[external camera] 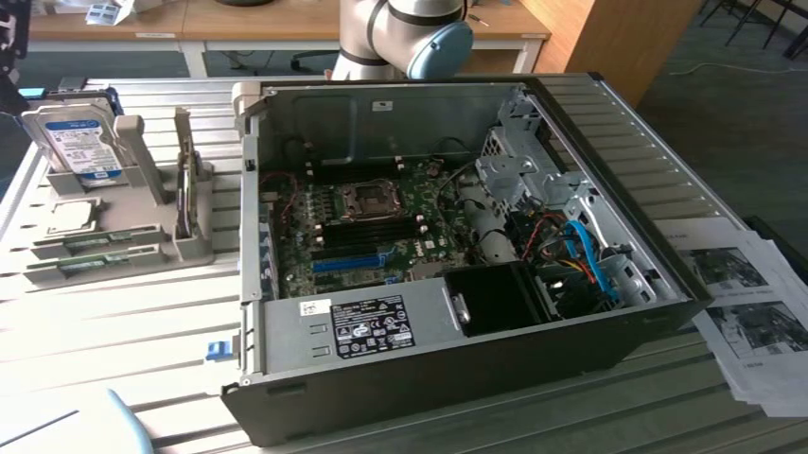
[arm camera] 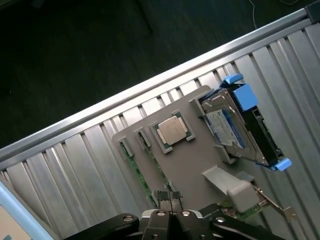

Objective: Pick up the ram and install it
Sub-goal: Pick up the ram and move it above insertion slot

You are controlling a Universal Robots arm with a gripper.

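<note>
Hovering low over a grey holder (arm camera: 197,167), the pincer (arm camera: 170,196) has its two dark fingertips (arm camera: 162,195) pressed together, with nothing to be seen between them. Just beyond the tips lies the ram (arm camera: 141,180): green sticks set on edge in the narrow slots along one side of the holder, seated there and not lifted. Whether the tips touch the nearer stick cannot be told.

Next to those slots a square silver processor chip (arm camera: 172,131) sits flat in its own recess. Further along the holder a hard drive (arm camera: 227,127) with a blue-white label leans between grey posts, with a blue plastic caddy (arm camera: 245,97) clipped round it. The holder rests on a slatted metal table (arm camera: 75,160).

In the exterior view the holder (external camera: 142,163) stands at the exterior view's left, with the ram (external camera: 91,245) low at its front, the processor chip (external camera: 72,216) just behind it and the hard drive (external camera: 76,142) upright at the back. Close beside it, in the middle of the table (external camera: 127,331), lies an open black computer case (external camera: 442,378) with its motherboard (external camera: 366,222) exposed. The arm (external camera: 392,33) rises behind the case, and printed sheets (external camera: 751,312) lie at the exterior view's right
</note>
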